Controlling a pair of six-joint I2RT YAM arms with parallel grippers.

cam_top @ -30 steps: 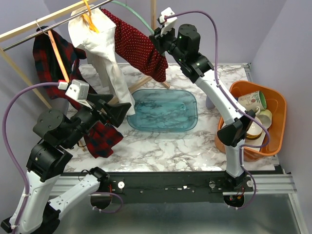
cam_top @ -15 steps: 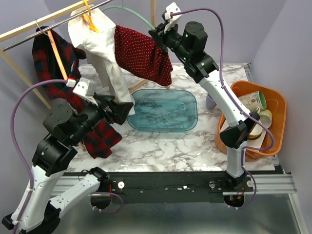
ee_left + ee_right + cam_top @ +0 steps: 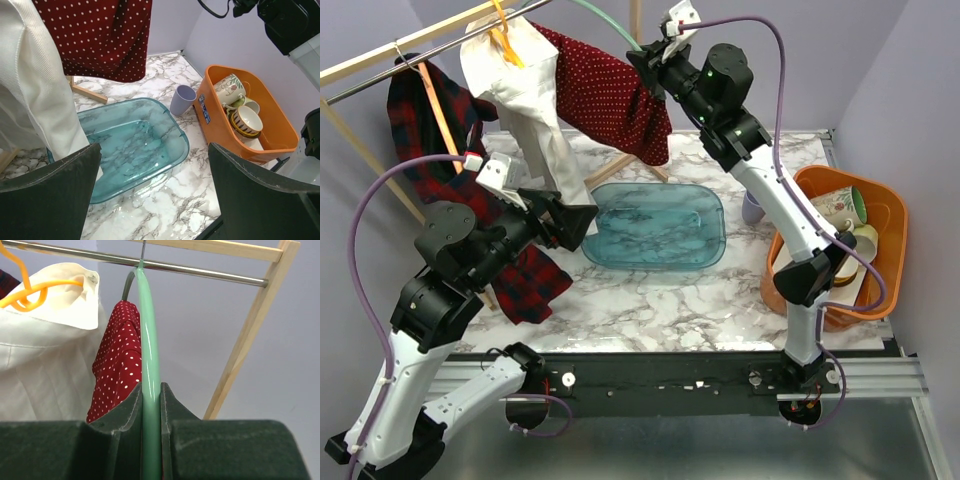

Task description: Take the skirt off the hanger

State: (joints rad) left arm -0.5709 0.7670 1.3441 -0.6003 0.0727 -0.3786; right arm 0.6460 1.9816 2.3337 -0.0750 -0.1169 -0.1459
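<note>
The skirt [image 3: 605,100] is dark red with white dots and hangs on a pale green hanger [image 3: 605,28] from the metal rail [image 3: 420,50]. My right gripper [image 3: 650,55] is up at the rail's right end, shut on the green hanger's arm [image 3: 149,340], which runs straight up between its fingers [image 3: 131,405]. In the right wrist view the skirt [image 3: 117,365] drapes just left of that arm. My left gripper [image 3: 582,220] stands open and empty in front of and below the skirt's hem [image 3: 100,35], over the table.
A white garment [image 3: 525,90] on an orange hanger and a plaid garment [image 3: 430,110] hang left of the skirt. Below lie a teal tray [image 3: 655,225], a lilac cup [image 3: 183,99] and an orange tub [image 3: 895,215] of crockery. A wooden rack post [image 3: 245,345] stands to the right.
My right gripper has shut on the green hanger and moved up, swinging the skirt. The left gripper has barely moved, still open.
</note>
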